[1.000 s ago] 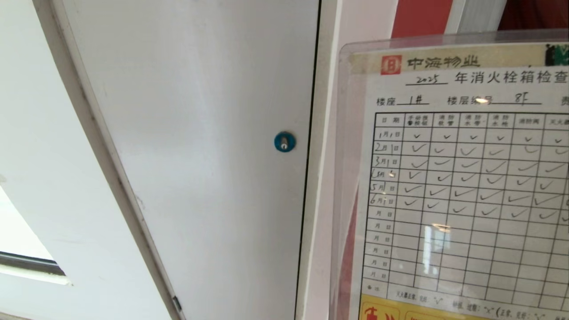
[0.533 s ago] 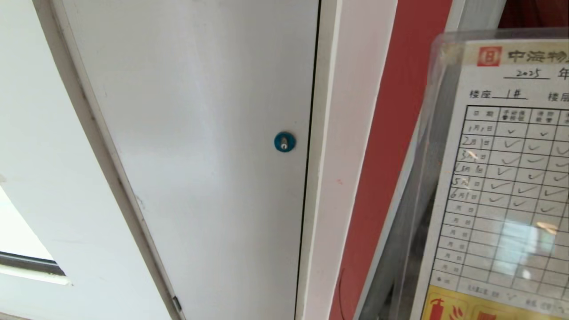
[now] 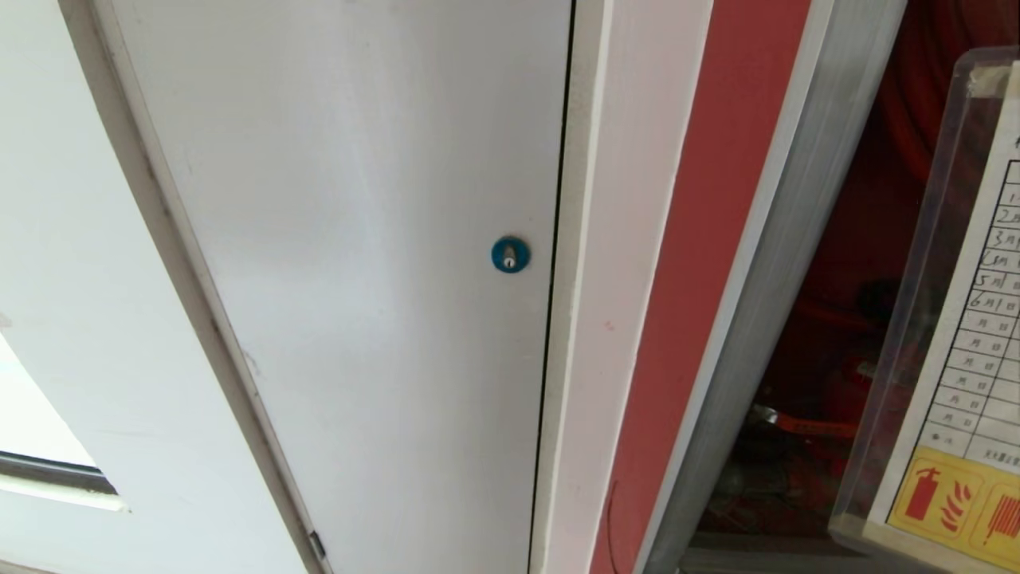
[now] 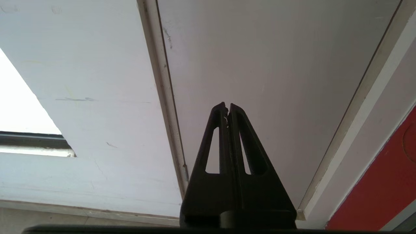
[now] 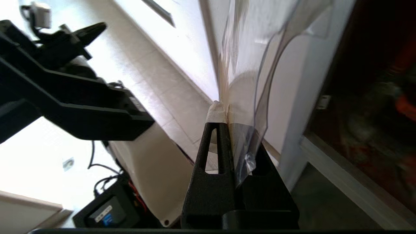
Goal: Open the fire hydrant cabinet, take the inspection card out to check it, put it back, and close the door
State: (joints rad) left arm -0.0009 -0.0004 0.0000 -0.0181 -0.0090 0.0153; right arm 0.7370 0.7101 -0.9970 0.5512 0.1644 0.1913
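Observation:
At the right edge of the head view hangs the inspection card (image 3: 968,343), a white gridded sheet in a clear plastic sleeve with yellow pictograms at its foot. It hangs in front of the open fire hydrant cabinet, whose silver frame (image 3: 777,255) borders a dark red interior (image 3: 857,263). In the right wrist view my right gripper (image 5: 229,126) is shut on the sleeve's taped lower edge, with the inspection card (image 5: 247,61) rising edge-on from the jaws. My left gripper (image 4: 227,105) is shut on nothing, parked facing the white panel. The door is out of view.
A plain white panel (image 3: 358,239) with a blue round lock (image 3: 510,254) fills the middle of the head view, beside a white post (image 3: 613,279) and a red strip (image 3: 701,263). A window opening (image 3: 32,430) lies lower left. The right wrist view shows my left arm (image 5: 74,104) over pale floor tiles.
The card has slid to the right in the head view, from covering the right half to only the edge. The red strip, silver frame and cabinet interior are now uncovered. The left arm has not moved.

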